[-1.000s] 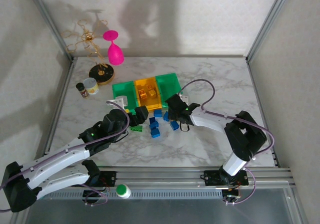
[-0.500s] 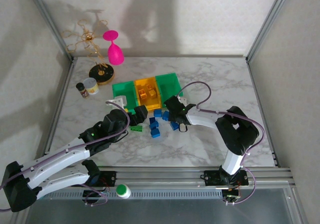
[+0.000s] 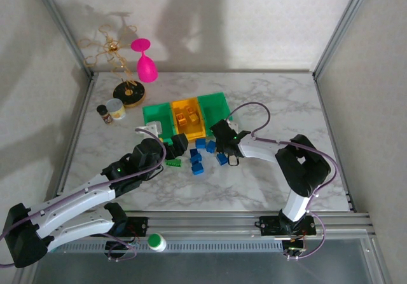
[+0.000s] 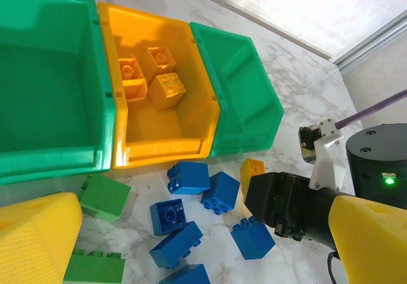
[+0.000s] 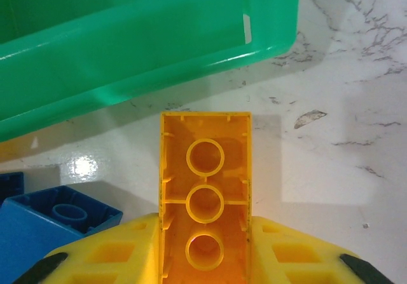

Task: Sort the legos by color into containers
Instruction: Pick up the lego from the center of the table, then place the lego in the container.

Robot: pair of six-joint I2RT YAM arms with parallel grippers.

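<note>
My right gripper (image 5: 205, 249) is shut on a yellow-orange lego (image 5: 205, 189), its hollow underside facing the camera, just in front of the right green container (image 5: 146, 61). From the left wrist view that lego (image 4: 252, 169) pokes out past the right gripper's black body. Several blue legos (image 4: 191, 177) and two green legos (image 4: 105, 196) lie loose in front of the containers. The yellow-orange container (image 4: 159, 149) holds three yellow legos (image 4: 166, 90), with green containers to its left (image 4: 51, 163) and right (image 4: 254, 115). My left gripper (image 4: 203, 252) hangs open above the green legos.
At the back left of the table stand a pink goblet (image 3: 145, 61), a gold wire stand (image 3: 121, 58) and a small lidded jar (image 3: 116, 110). Metal frame rails (image 3: 331, 36) border the table. Bare marble lies to the right (image 3: 286, 106).
My right gripper has closed on the yellow-orange lego, after a small shift of that arm near the right green container. The left arm has stayed put, still open.
</note>
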